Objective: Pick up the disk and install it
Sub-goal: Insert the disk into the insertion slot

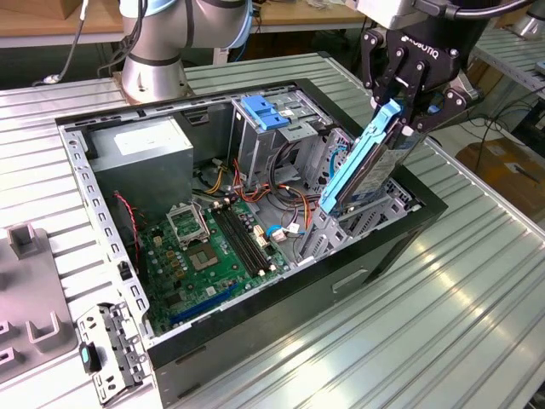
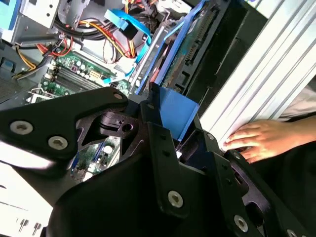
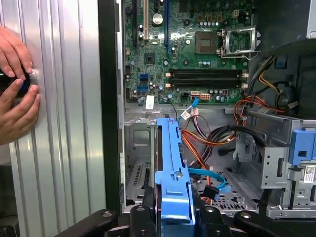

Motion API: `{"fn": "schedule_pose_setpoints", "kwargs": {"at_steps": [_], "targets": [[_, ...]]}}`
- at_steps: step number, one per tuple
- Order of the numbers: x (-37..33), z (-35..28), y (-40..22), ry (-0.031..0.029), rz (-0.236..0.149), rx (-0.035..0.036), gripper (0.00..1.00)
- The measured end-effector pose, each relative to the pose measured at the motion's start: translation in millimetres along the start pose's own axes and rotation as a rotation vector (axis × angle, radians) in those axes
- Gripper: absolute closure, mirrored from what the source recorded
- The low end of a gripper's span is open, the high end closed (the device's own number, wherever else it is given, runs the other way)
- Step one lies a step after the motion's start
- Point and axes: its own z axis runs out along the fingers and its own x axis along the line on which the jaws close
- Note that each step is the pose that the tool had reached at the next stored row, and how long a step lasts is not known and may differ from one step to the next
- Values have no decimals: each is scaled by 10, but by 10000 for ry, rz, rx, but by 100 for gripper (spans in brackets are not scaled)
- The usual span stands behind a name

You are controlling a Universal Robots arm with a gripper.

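Counts showing now — one disk (image 1: 362,162) | one gripper (image 1: 407,115) | one computer case (image 1: 281,298) | one motherboard (image 1: 204,256) | one power supply (image 1: 140,162) | one metal drive cage (image 1: 254,152) | one blue latch (image 1: 262,112) | one ribbed surface (image 1: 443,290) | two hands (image 3: 14,52) (image 3: 17,111) resting on it

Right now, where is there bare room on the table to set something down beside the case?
Free: the ribbed table bordering the case on the exterior view's right. In the second wrist view a hand rests on the table. Crowded: inside the case, with cables and the disk in the jaws; a bracket on the exterior view's left.
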Motion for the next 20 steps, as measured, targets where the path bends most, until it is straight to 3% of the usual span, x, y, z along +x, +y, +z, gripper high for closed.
{"fn": "schedule_pose_setpoints", "kwargs": {"at_steps": [1,8,9,11,13,18,20], "targets": [[0,0,2,0,-1,28,63],[0,0,3,6,-2,45,63],[0,-1,4,15,0,120,63],[0,-2,9,26,2,426,63],[0,-5,32,27,-4,622,63],[0,-18,108,23,-20,762,63],[0,-22,126,24,-20,883,63]]}}
